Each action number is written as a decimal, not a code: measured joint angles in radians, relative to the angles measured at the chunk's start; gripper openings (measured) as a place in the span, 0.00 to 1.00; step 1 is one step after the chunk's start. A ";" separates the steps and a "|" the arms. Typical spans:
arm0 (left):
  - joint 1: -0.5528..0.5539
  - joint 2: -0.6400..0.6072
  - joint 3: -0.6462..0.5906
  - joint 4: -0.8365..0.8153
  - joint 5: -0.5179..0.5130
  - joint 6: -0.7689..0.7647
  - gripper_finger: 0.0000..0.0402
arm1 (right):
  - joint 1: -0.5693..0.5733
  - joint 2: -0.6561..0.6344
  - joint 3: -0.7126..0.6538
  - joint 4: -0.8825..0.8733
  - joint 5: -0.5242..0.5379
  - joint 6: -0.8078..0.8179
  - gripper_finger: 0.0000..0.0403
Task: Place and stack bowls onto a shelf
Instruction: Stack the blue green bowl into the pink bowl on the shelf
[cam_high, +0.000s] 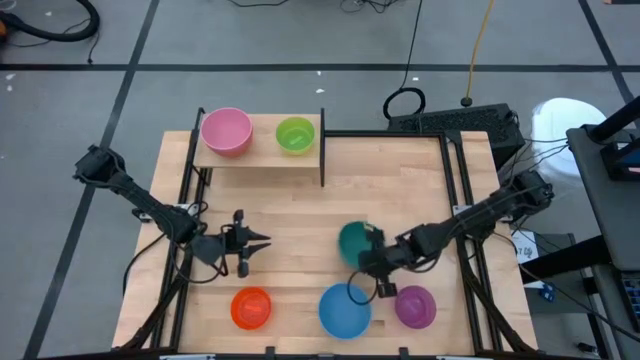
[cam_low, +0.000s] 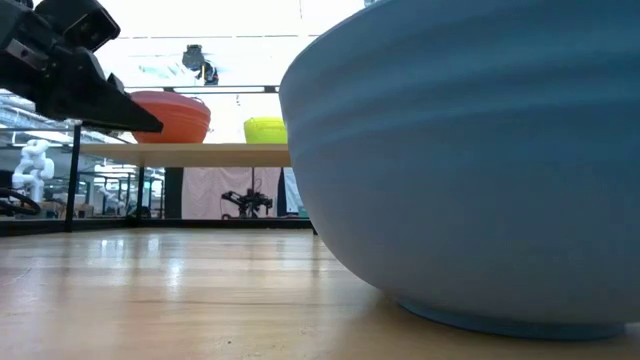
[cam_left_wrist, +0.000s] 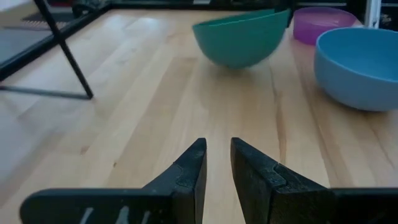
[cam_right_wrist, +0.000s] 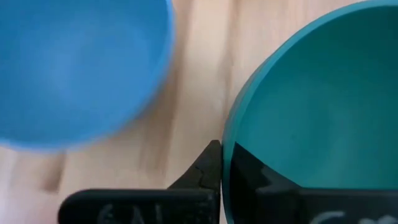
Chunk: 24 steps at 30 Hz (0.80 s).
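Right wrist view shows my right gripper (cam_right_wrist: 225, 163) pinching the teal bowl (cam_right_wrist: 317, 106) by its rim, beside the blue bowl (cam_right_wrist: 74, 62), looks tilted, maybe just off the table. Next up, I reckon: carry it to the shelf (cam_high: 262, 155) and stack it on the pink bowl (cam_high: 226, 131) or green bowl (cam_high: 295, 134). My left gripper (cam_high: 252, 241) waits mid-table, jaws slightly apart, empty.

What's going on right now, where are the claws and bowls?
Right claw shut on teal bowl rim, bowl tilted. Left claw empty, narrow gap, mid-table. Pink bowl and green bowl on shelf. Blue bowl close beside teal.
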 joint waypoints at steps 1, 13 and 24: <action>0.005 0.000 0.000 0.018 0.007 0.018 0.20 | -0.009 0.000 0.000 0.039 -0.017 -0.039 0.00; 0.103 -0.003 0.216 0.034 0.225 0.384 0.65 | -0.081 0.000 0.000 0.373 -0.172 -0.366 0.00; 0.282 0.054 0.411 -0.108 0.738 0.649 0.58 | -0.148 0.055 0.000 0.643 -0.474 -0.497 0.00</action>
